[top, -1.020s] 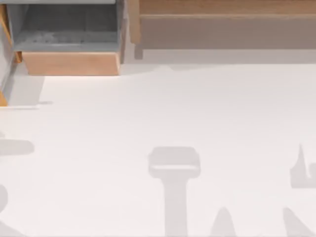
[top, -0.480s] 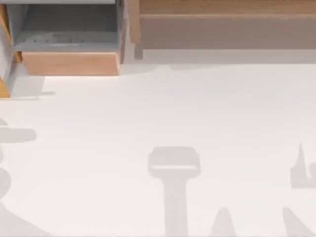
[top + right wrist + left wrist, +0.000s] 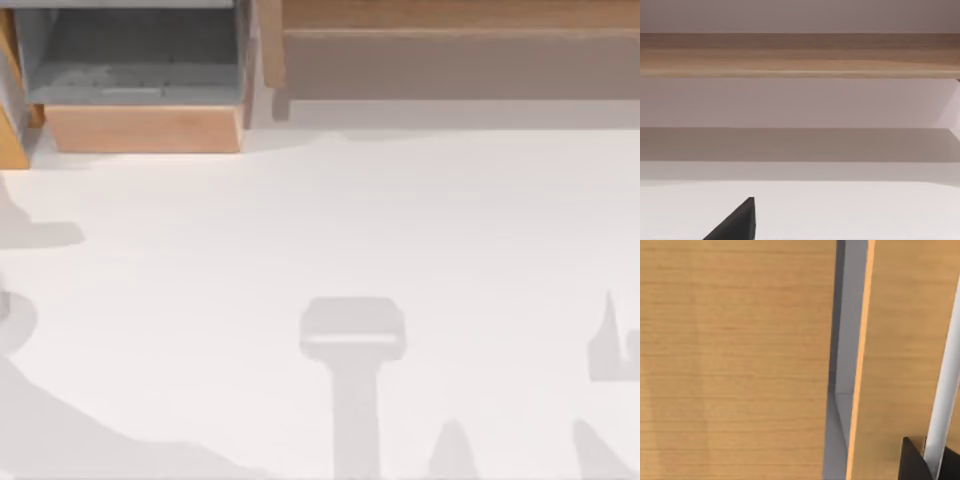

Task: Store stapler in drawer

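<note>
While I watched the top view, the drawer [image 3: 145, 128] stood pulled open at the far left corner of the table [image 3: 350, 220]. Its grey inside lay bare behind the light tan front panel. Just beside it, to the right, ran the wider brown shelf unit [image 3: 450, 40] along the far edge. Grey shadows [image 3: 352, 330] lay across the near half of the white tabletop, one broad and hammer-shaped near the middle, others at the left and right edges.

Where the stapler was, I could not tell from these views; I made out nothing of it on the grey floor of the drawer.

From the left wrist camera I saw the left gripper [image 3: 914, 466] as a dark tip held close against tan wooden panels [image 3: 735, 360], with a narrow grey gap [image 3: 850, 340] running between two of them. Whether those panels belonged to the drawer I could not tell. Whether that claw was released or clenched I could not tell either.

From the right wrist camera the right gripper [image 3: 737, 224] showed as a dark wedge above the white table, well apart from the shelf unit [image 3: 800, 52] it faced. Its state, too, I could not tell.
</note>
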Controlling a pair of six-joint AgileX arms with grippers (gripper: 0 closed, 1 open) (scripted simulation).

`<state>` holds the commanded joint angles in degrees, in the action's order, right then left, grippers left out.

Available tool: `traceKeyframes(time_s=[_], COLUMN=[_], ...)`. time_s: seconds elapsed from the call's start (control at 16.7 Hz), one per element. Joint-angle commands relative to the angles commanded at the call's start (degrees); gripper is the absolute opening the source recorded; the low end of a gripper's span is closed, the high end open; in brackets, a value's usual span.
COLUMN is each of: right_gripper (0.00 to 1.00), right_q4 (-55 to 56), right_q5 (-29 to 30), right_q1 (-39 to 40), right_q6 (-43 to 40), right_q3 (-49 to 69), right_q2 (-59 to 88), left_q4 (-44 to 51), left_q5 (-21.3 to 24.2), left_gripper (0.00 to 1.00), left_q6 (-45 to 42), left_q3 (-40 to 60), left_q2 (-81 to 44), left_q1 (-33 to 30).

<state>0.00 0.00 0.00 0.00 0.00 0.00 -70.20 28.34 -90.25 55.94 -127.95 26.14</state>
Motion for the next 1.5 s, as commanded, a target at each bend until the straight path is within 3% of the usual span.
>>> traceKeyframes(time_s=[0.24, 0.6, 0.9, 1.5], right_gripper=[1.00, 1.00, 1.00, 1.00], right_q4=[0.0, 0.0, 0.0, 0.0], right_q5=[0.0, 0.0, 0.0, 0.0], right_q1=[0.0, 0.0, 0.0, 0.0], right_q6=[0.0, 0.0, 0.0, 0.0], right_q3=[0.0, 0.0, 0.0, 0.0], right_q2=[0.0, 0.0, 0.0, 0.0], left_q4=[1.4, 7.8, 8.6, 8.6], left_q5=[-0.5, -3.4, -3.8, -3.8], left_gripper=[0.00, 0.00, 0.00, 0.75], left_q6=[0.1, 0.1, 0.3, 0.3], left_q3=[2.1, 14.9, 15.9, 15.9], left_q2=[-1.5, -6.9, -7.3, -7.3], left_q1=[-0.2, -3.2, -3.6, -3.6])
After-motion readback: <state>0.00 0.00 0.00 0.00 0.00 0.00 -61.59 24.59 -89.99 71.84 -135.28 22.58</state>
